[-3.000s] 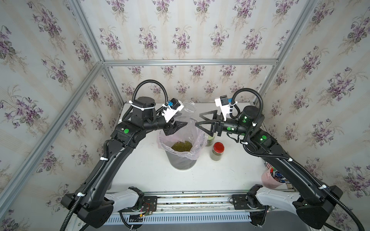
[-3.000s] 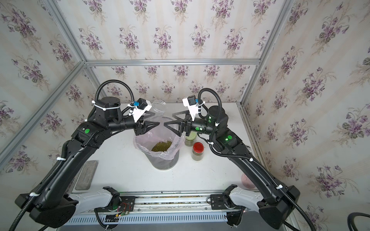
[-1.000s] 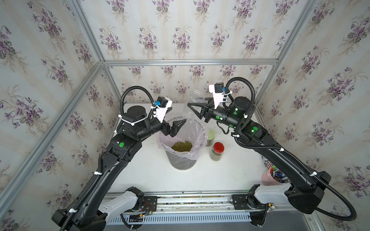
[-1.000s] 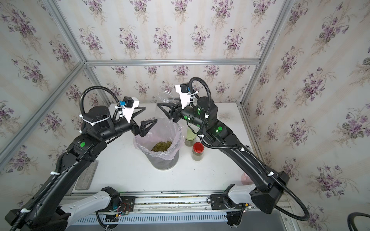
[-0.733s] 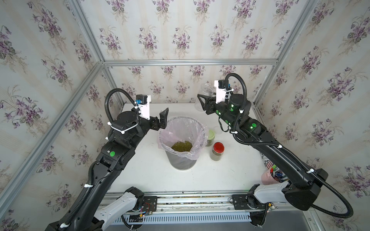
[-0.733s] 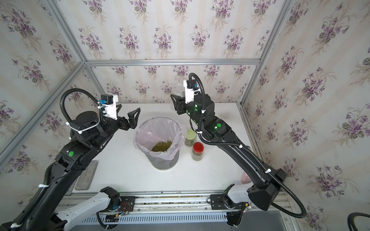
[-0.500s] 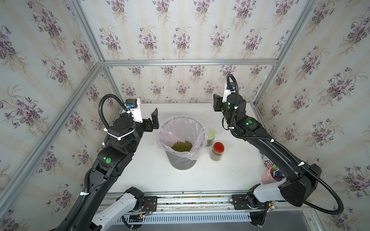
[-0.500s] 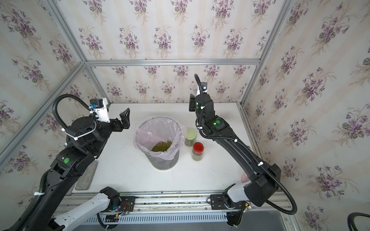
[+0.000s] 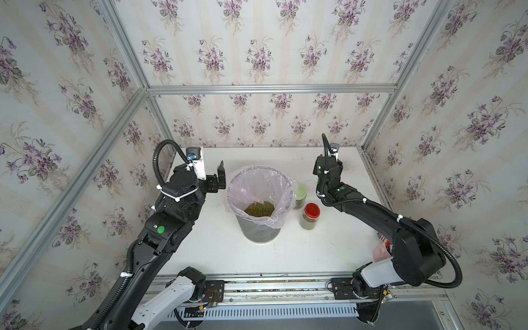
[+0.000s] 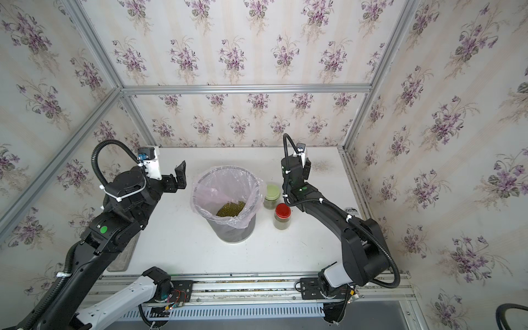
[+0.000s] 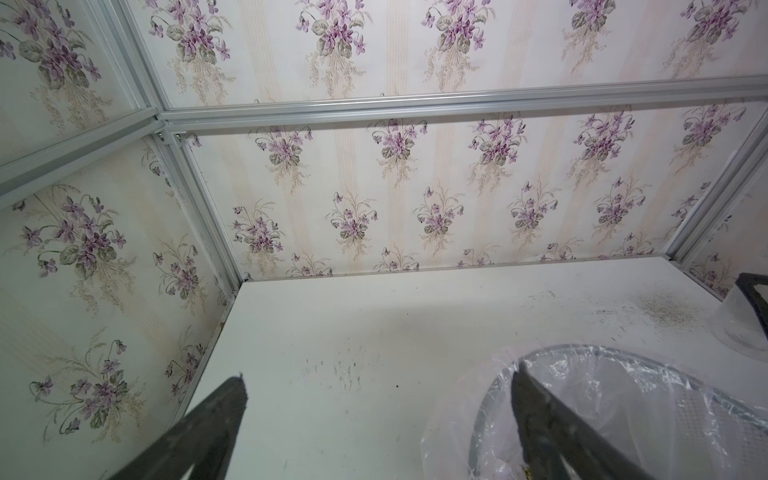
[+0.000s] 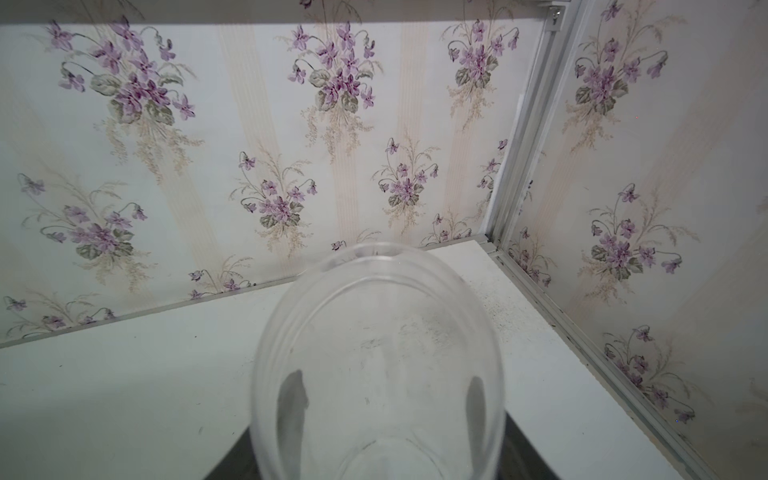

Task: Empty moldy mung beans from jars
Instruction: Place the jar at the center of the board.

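Where the right gripper (image 12: 384,390) pinches it, the clear jar (image 12: 382,328) hangs over the back right part of the table (image 9: 285,254), and the two dark fingers (image 12: 293,401) show through its wall on either side. It is see-through from side to side, with the tabletop visible through it. Whether it is upright or tipped I cannot tell. In both top views the right wrist covers this grip from above.

The moldy mung beans (image 9: 259,208) lie as an olive-green heap at the bottom of the bin (image 9: 258,237), which stands mid-table with a pinkish liner (image 9: 237,191) folded over its rim. Just beside the bin, on the side of the right arm, stands the green-lidded jar (image 9: 300,192). The red-lidded jar (image 9: 311,213) is just in front of it. Both are upright and closed, with dark green contents showing through their walls. They stand between the bin and the right arm.

On the bin's other side the left gripper (image 11: 374,386) is spread wide and holds nothing. In the left wrist view one of its fingers overlaps the liner's edge.

Speckled residue (image 12: 494,316) dusts the table near the back right corner, just beyond the held jar.
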